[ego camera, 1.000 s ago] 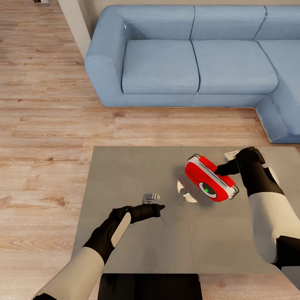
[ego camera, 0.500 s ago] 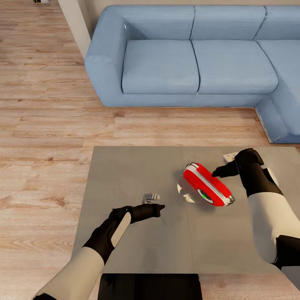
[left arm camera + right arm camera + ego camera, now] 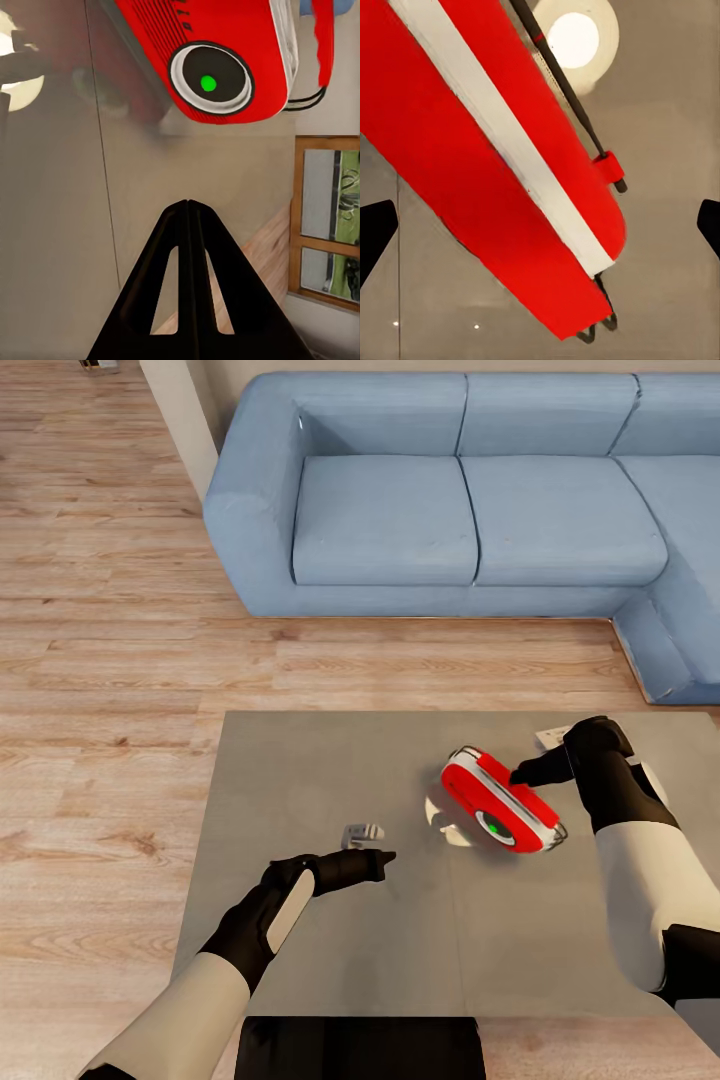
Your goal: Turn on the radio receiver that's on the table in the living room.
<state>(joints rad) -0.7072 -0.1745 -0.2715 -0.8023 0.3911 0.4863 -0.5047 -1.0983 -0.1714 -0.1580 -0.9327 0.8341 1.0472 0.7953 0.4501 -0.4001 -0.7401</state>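
Tipped back more upright since a second ago, the radio receiver [image 3: 500,802] now stands on the grey worktop [image 3: 300,780] with its green-lit dial facing the left tool [image 3: 378,857], whose fingers are pressed together, empty; the right tool [image 3: 520,770] is over its upper edge, fingers spread wide in the wrist view; best to steady it gently and avoid pushing it over.

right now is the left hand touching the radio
Apart. In the head view the left hand sits over the table well short of the radio, bare tabletop between them; the left wrist view shows its shut fingers short of the radio too.
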